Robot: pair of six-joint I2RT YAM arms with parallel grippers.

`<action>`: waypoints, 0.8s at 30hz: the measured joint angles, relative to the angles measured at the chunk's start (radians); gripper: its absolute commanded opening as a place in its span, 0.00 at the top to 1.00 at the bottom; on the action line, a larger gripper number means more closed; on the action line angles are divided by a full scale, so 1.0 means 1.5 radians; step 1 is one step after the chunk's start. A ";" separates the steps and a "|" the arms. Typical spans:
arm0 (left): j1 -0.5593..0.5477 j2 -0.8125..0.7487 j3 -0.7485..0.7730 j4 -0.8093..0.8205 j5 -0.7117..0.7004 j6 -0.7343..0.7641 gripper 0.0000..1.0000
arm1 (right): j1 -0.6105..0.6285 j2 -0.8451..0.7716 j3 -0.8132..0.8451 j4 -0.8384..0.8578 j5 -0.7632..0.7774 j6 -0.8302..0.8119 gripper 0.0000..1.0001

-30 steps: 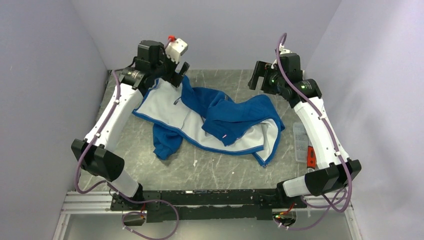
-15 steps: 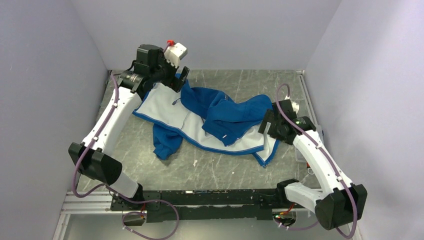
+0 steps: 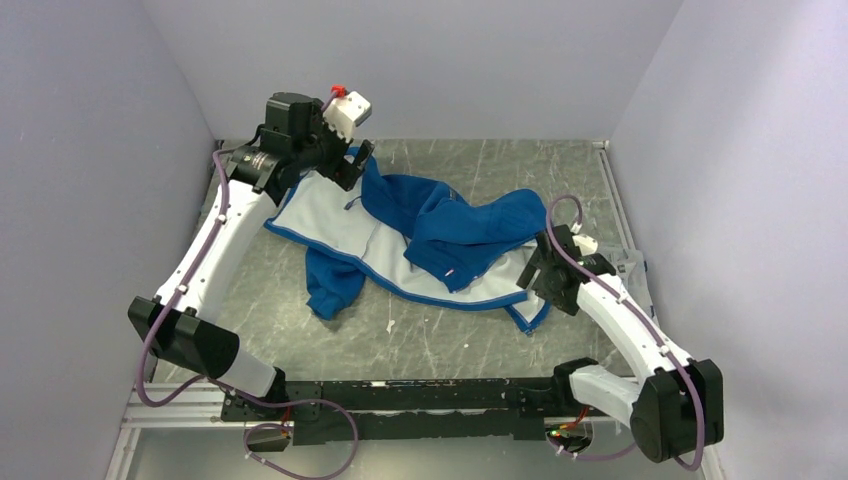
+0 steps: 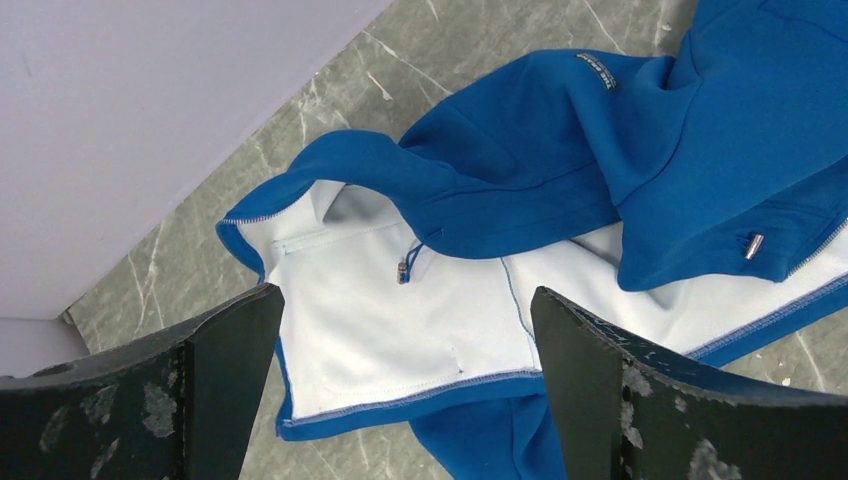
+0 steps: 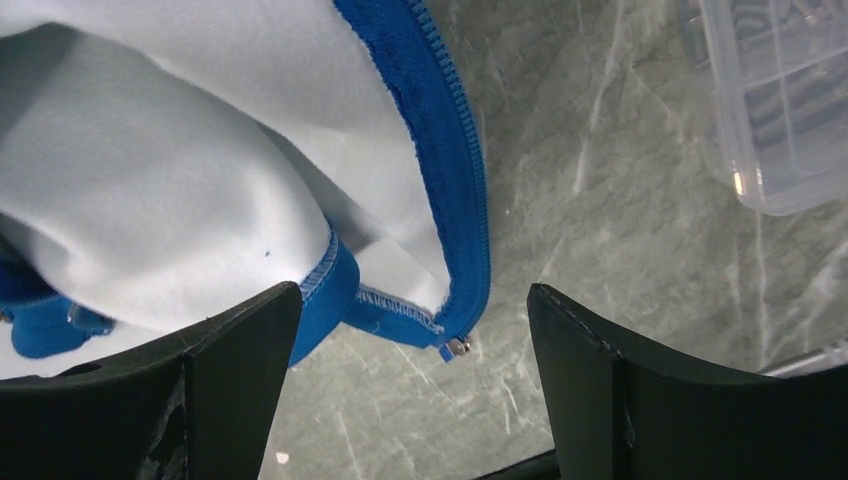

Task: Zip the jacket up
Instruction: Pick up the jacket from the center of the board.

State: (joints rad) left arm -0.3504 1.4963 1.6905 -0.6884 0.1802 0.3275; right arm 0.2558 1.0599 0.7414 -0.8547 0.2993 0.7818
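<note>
High rear overview of table (image 3: 440,340); both wrist views close, downward, on jacket (image 3: 440,225).

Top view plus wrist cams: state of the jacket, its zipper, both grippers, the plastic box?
jacket: unzipped, lying open and crumpled, pale lining showing
front zipper: undone, bottom end free, not mated
left gripper: open, empty, above the jacket
right gripper: open, empty, above the zipper's bottom end
plastic box: beside the jacket; lid open or shut, cannot tell
</note>
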 measured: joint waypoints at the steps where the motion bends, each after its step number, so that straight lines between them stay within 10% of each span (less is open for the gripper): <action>1: 0.000 0.000 0.000 -0.003 0.000 0.001 0.00 | 0.000 0.003 -0.011 0.017 0.002 0.005 0.15; 7: 0.000 -0.001 0.008 -0.020 0.000 0.012 0.01 | 0.000 0.002 -0.082 0.124 0.012 0.007 0.42; 13: 0.000 -0.005 0.008 -0.024 0.004 0.018 0.00 | 0.000 -0.006 -0.100 0.201 0.019 -0.015 0.93; 24: -0.027 -0.023 0.037 -0.063 0.081 0.040 0.00 | 0.154 -0.098 0.110 0.142 -0.045 0.016 0.99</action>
State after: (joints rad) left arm -0.3904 1.4616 1.7458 -0.7830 0.3016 0.3878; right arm 0.4873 0.9127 0.9070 -0.6411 0.2321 0.8055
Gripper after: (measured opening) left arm 0.995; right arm 0.056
